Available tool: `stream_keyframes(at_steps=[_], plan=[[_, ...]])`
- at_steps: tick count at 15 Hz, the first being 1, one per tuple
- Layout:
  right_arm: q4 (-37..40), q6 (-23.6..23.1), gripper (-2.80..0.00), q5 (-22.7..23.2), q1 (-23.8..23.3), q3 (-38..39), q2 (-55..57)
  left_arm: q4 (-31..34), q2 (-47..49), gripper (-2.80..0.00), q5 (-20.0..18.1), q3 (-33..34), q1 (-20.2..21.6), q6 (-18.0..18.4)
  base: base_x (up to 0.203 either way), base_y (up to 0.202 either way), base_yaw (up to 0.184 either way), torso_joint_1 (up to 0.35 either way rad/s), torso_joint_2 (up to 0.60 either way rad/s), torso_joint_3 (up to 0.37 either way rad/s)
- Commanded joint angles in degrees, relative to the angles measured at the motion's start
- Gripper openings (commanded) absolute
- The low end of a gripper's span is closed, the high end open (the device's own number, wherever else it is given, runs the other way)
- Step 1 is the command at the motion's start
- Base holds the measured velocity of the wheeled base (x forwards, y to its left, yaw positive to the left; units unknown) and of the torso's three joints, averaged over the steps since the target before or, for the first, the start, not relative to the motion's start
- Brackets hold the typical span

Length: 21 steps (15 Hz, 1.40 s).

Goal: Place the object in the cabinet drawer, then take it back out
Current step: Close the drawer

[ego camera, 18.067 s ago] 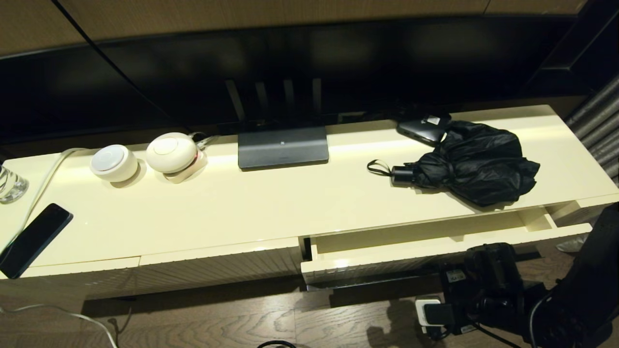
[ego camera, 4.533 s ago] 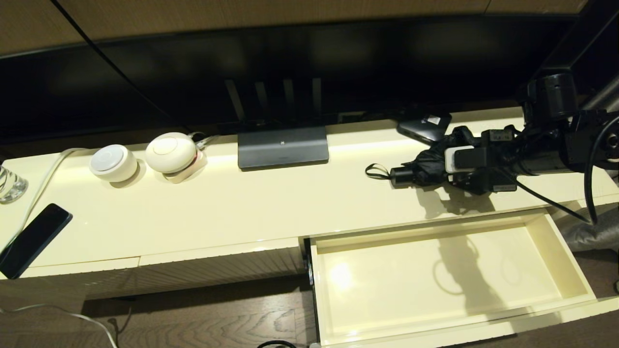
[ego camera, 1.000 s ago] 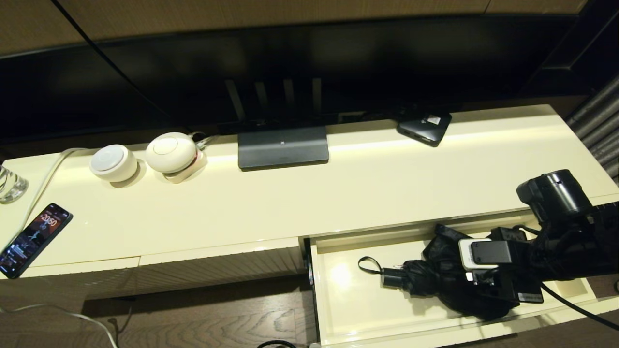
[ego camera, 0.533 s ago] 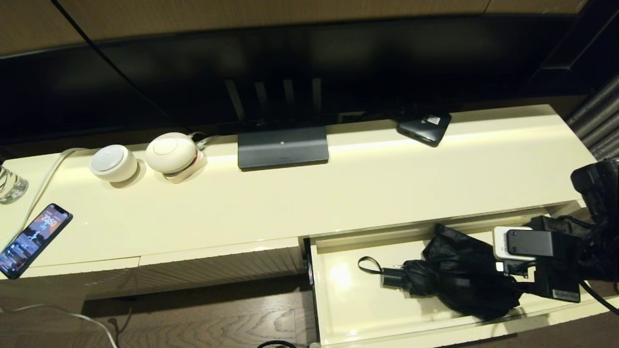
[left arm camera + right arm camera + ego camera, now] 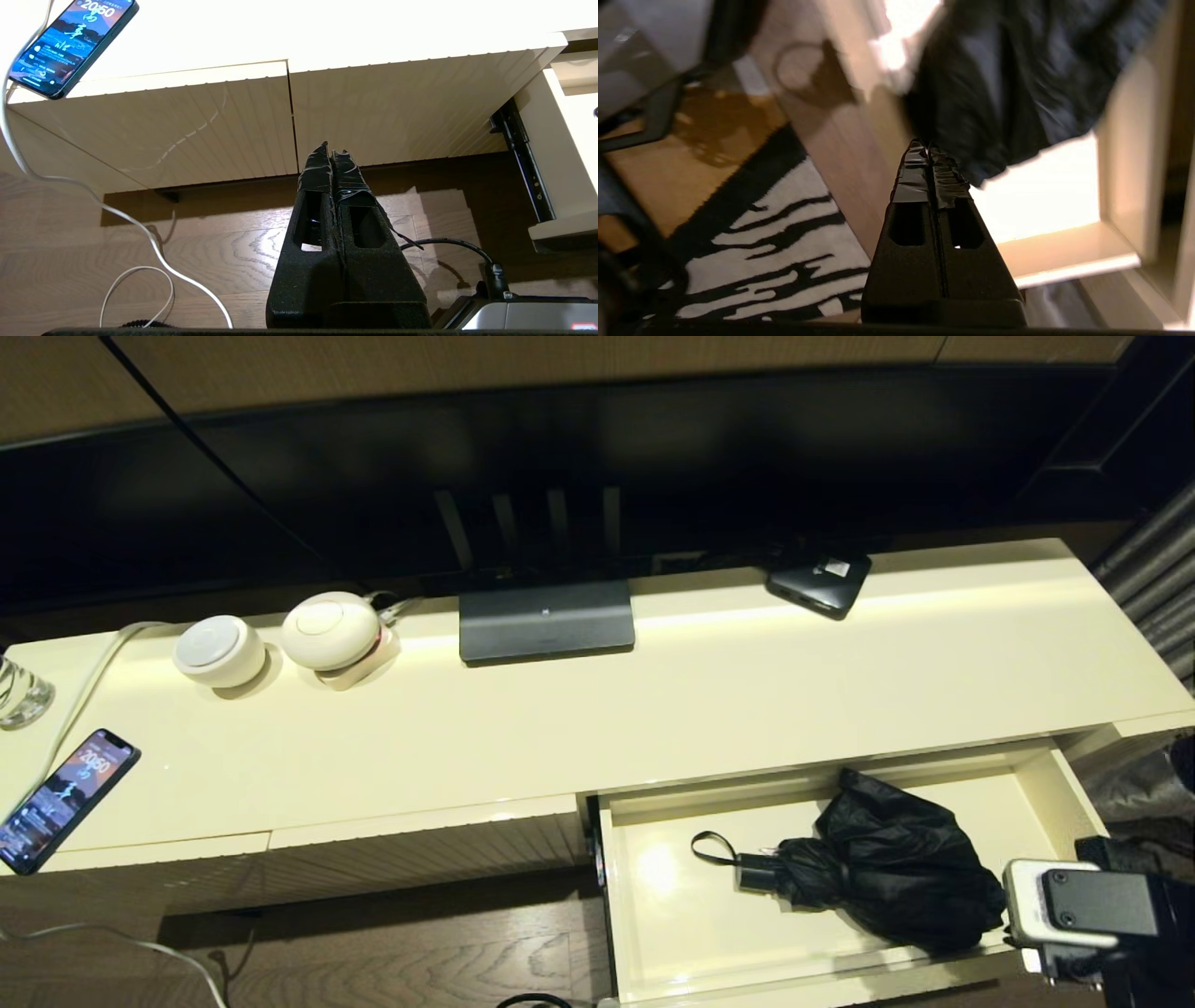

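Note:
The black folding umbrella (image 5: 882, 873) lies loose inside the open cream drawer (image 5: 667, 919), handle and wrist loop toward the drawer's left. Nothing is holding it. My right gripper (image 5: 929, 148) is shut and empty, just outside the drawer's front right corner, its tips close to the umbrella's fabric (image 5: 994, 84). In the head view only the right wrist (image 5: 1088, 905) shows, at the lower right by the drawer's front edge. My left gripper (image 5: 331, 151) is shut and empty, parked low over the floor in front of the closed ribbed panel (image 5: 196, 126).
On the cabinet top (image 5: 653, 709) are a lit phone (image 5: 61, 798), a glass (image 5: 19, 691), two white round devices (image 5: 219, 651), a black router and a small black box (image 5: 820, 581). A white cable (image 5: 154, 242) and a striped rug (image 5: 752, 242) lie on the floor.
The right gripper let go of the umbrella, shut, and drew back out of the drawer toward the near right. The umbrella stays in the drawer. The phone screen lit up.

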Motion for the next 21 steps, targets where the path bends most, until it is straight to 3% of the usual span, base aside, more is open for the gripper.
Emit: stream_keyframes(at_steps=[1, 7, 11, 21], plan=[[0.1, -0.3, -2.80, 0.7, 2.5, 2.3, -1.5, 0.0, 0.1, -2.80, 0.0, 0.2, 0.0, 0.0, 0.000, 0.000, 0.000, 0.000, 0.00, 0.000], [-0.3, -0.4, -2.80, 2.1, 10.0, 9.1, 1.0, 0.0, 0.1, -2.80, 0.0, 0.2, 0.0, 0.0, 0.000, 0.000, 0.000, 0.000, 0.00, 0.000], [-0.4, -0.6, -2.80, 2.9, 12.4, 10.5, 3.3, 0.0, 0.1, -2.80, 0.0, 0.2, 0.0, 0.0, 0.000, 0.000, 0.000, 0.000, 0.00, 0.000], [-1.8, -2.3, -2.80, 3.3, 12.6, 13.4, 11.8, 0.0, 0.1, -2.80, 0.0, 0.2, 0.0, 0.0, 0.000, 0.000, 0.000, 0.000, 0.00, 0.000]])
